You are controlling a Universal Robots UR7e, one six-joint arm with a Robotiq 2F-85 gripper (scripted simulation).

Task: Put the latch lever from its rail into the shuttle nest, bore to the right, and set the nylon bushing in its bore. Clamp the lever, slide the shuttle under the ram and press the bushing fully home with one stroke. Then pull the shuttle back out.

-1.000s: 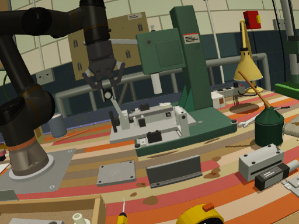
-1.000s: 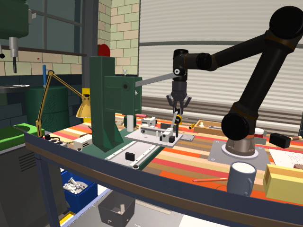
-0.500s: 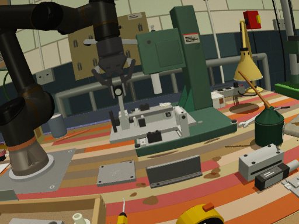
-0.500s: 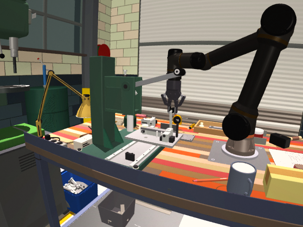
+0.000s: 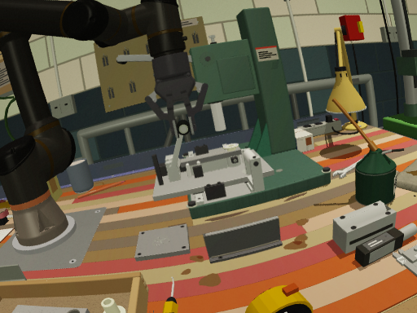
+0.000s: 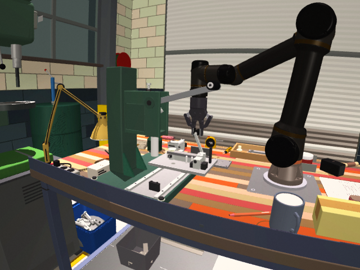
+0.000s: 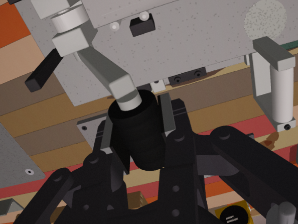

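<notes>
The grey clamp handle (image 5: 176, 157) rises from the left end of the shuttle plate (image 5: 207, 173), which sits pulled out in front of the green press (image 5: 260, 98). I grip the black knob (image 7: 136, 128) at the top of that handle in my closed gripper (image 5: 182, 122), above the plate's left end. The shuttle (image 6: 183, 162) rests on its rails (image 6: 158, 181), clear of the white ram (image 6: 154, 146). The press lever arm (image 6: 184, 94) sticks out toward my wrist. A white cylinder (image 7: 282, 93) stands in a bracket at the plate's edge. The latch lever and the bushing are too small to tell apart.
Behind the press run a grey pipe rail (image 5: 325, 85) and a pegboard (image 5: 130, 77). A yellow desk lamp (image 5: 346, 93) and a green oil can (image 5: 374, 175) stand to the right. A grey plate (image 5: 163, 241), a dark rail (image 5: 243, 238) and a grey block (image 5: 363, 226) lie nearer on the striped bench.
</notes>
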